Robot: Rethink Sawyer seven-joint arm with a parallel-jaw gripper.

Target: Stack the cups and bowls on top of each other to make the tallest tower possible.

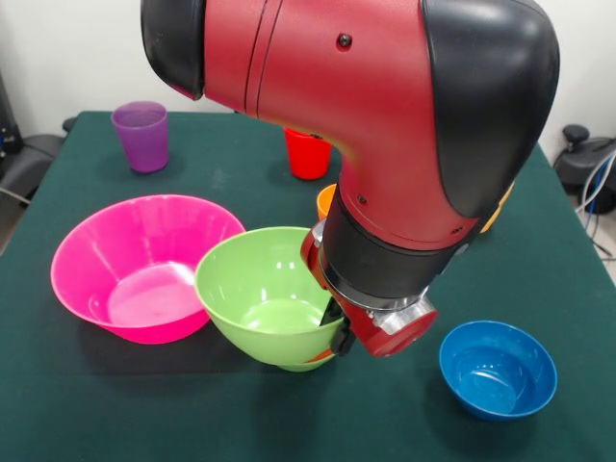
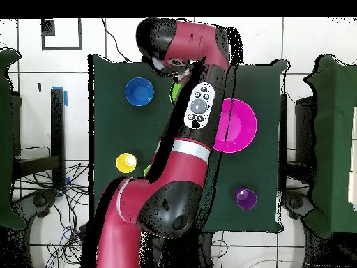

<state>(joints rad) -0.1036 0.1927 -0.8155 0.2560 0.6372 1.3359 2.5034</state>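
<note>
My gripper [image 1: 337, 327] is at the right rim of the large lime green bowl [image 1: 265, 294], with one black finger inside the rim and one outside, shut on it. This bowl rests on a smaller green bowl, of which only an edge [image 1: 304, 365] shows underneath. The huge pink bowl [image 1: 144, 265] stands beside it, touching or nearly touching. The blue bowl [image 1: 498, 369] stands alone. The purple cup [image 1: 141, 135] and red cup [image 1: 308, 154] stand at the far side. The orange cup [image 1: 325, 200] peeks from behind the arm. The yellow cup [image 2: 126, 162] shows from overhead. The red-orange bowl is mostly hidden.
The thick red and black arm [image 1: 385, 125] hangs over the table's middle and hides much of it in both views. The dark green table cloth [image 1: 87, 404] is bordered by cables and chairs at the sides. A sliver of light green cup [image 2: 148, 170] shows beside the arm.
</note>
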